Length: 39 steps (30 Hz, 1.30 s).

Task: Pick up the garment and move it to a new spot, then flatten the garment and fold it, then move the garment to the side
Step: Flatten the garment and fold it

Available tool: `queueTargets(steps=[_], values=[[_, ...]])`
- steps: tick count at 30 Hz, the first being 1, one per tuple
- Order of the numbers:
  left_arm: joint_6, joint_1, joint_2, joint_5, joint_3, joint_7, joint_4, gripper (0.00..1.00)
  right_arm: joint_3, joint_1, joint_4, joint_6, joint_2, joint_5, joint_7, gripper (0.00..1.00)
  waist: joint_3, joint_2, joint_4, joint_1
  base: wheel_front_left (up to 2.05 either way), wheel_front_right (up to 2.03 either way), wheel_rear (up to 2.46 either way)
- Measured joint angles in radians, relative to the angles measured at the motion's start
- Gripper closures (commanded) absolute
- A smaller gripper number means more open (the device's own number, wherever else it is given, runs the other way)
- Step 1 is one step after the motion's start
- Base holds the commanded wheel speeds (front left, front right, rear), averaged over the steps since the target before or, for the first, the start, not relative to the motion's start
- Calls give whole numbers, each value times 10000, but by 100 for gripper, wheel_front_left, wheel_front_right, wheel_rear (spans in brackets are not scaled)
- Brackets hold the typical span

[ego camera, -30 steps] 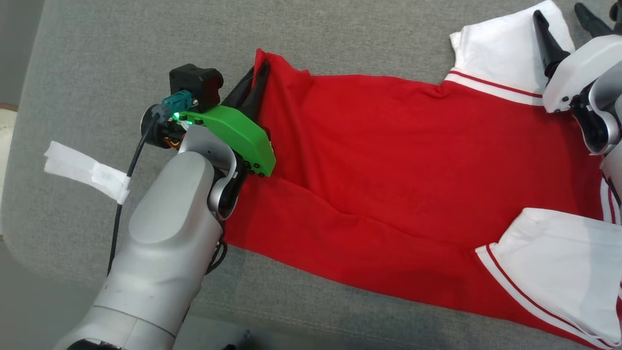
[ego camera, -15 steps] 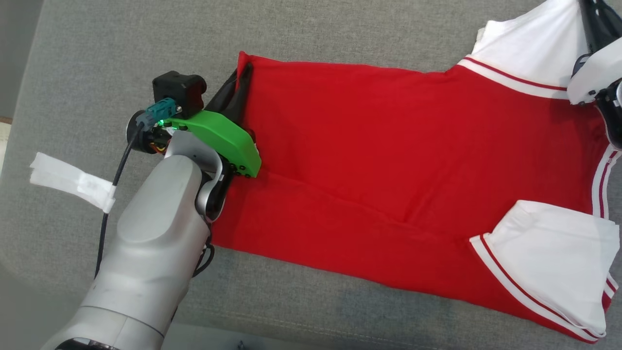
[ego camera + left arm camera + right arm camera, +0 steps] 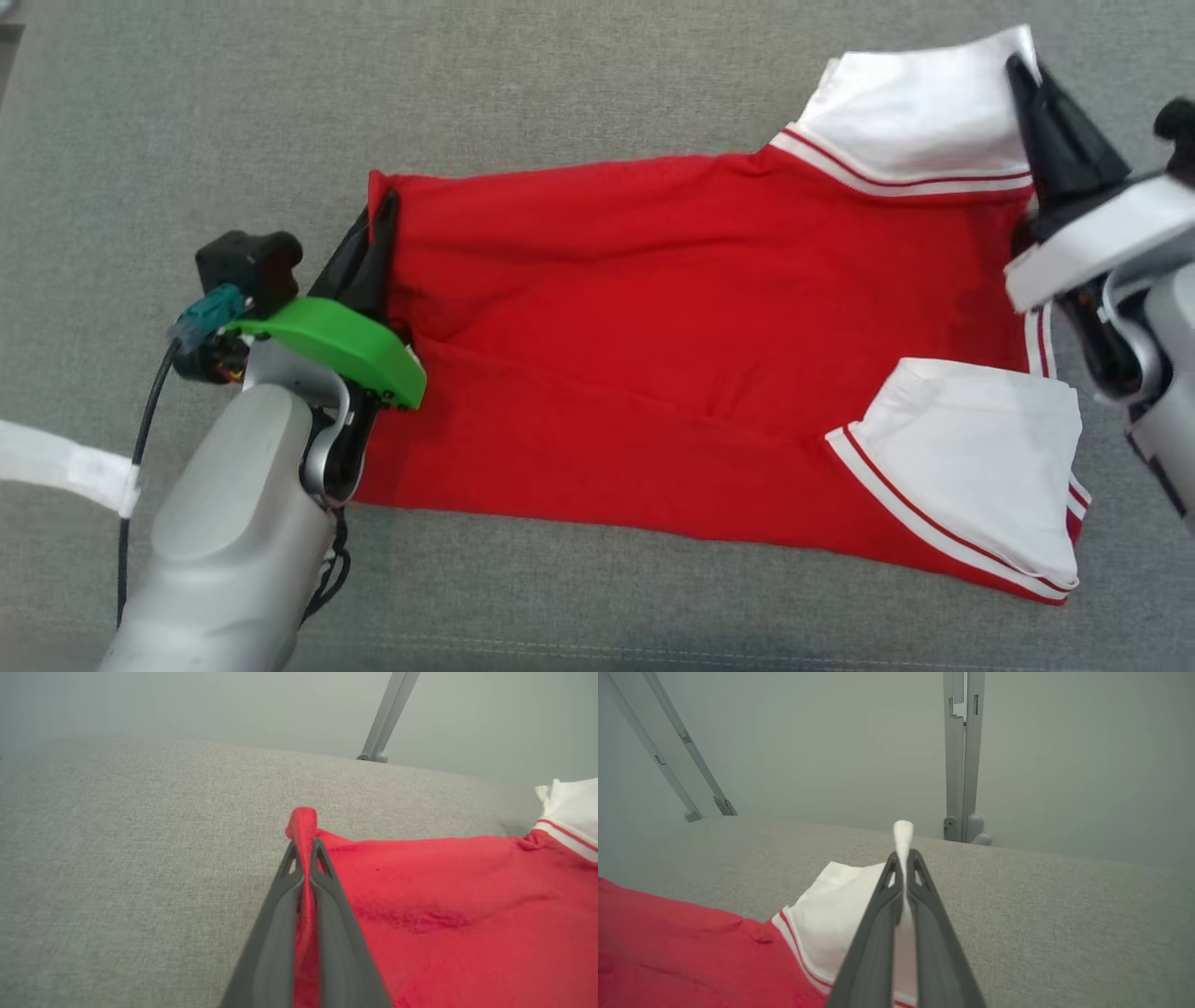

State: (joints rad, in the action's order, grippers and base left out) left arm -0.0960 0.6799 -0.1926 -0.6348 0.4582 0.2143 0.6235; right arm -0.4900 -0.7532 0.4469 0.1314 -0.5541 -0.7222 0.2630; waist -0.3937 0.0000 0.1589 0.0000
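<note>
Red T-shirt [image 3: 672, 308] with white sleeves lies spread mid-frame on the grey upholstered surface [image 3: 560, 84], hem toward 9 o'clock, shoulders toward 3 o'clock, with a diagonal crease across the body. Left gripper [image 3: 381, 219] is pressed together on the hem corner at 9–10 o'clock; right gripper [image 3: 1019, 79] is pinching the edge of the far white sleeve [image 3: 920, 117] at 1–2 o'clock, and the near sleeve [image 3: 980, 457] lies over the body at 4 o'clock. Judgement: folding step. Draw the two pinches apart evenly and low, with enough tension to drop the crease out and neither corner slipping free.
</note>
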Motion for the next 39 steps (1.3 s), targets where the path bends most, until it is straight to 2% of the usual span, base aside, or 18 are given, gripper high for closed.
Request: queueTargets(steps=[5,9,14,18,19,20,21,22,23,24,28,33,36,39], values=[[378,-1347,-539,-201,-267,36,-1279,100,951,2648,-2011,-2,433,431,0,100,198,0,-417,0,0,0,0],[874,-2461,-909,-408,-422,-157,-2439,100,1778,4559,-3235,-2,905,740,0,100,316,0,-736,0,0,0,0],[1425,-3571,-1187,-598,-581,-523,-3580,100,2623,6344,-4205,-2,1528,1034,-79,100,441,0,-969,0,0,0,0],[1628,-4166,-1294,-788,-654,-740,-3942,100,2913,7181,-4412,-6,1933,1246,-368,100,460,0,-1033,0,0,0,0],[1670,-4271,-1292,-859,-656,-803,-3956,85,2915,7301,-4435,-6,2057,1289,-430,100,460,0,-1041,0,0,0,0],[1670,-4271,-1292,-859,-656,-803,-3956,62,2915,7301,-4435,-6,2057,1289,-430,100,460,0,-1041,0,0,0,0],[1697,-4367,-1292,-955,-660,-813,-3942,26,2907,7404,-4412,-6,2186,1352,-525,93,476,0,-1048,0,0,0,0],[1739,-4437,-1292,-965,-654,-826,-3935,0,2894,7504,-4376,-6,2255,1453,-623,58,491,0,-1051,0,0,0,0],[1755,-4482,-1296,-961,-633,-825,-3916,0,2886,7570,-4318,-6,2324,1503,-679,14,503,0,-1053,0,0,0,0],[1791,-4540,-1296,-932,-617,-796,-3894,0,2884,7636,-4234,-6,2395,1592,-681,0,529,0,-1056,0,0,0,0],[2140,-4758,-1285,-476,-662,-121,-3977,0,2986,7736,-4142,-6,2679,2107,-500,0,683,0,-1111,0,0,0,0],[2472,-4994,-928,130,-1078,416,-4683,0,3563,7722,-4349,-6,3068,2600,-165,0,962,0,-1222,0,0,0,0],[2612,-5098,-652,727,-1544,435,-5356,0,3990,7660,-4470,-6,3229,2987,-86,0,1153,0,-1279,0,0,0,0],[2543,-5158,-389,1444,-2115,453,-5996,0,4437,7488,-4475,-6,3294,3327,-44,0,1331,1,-1326,-1,0,0,0]])
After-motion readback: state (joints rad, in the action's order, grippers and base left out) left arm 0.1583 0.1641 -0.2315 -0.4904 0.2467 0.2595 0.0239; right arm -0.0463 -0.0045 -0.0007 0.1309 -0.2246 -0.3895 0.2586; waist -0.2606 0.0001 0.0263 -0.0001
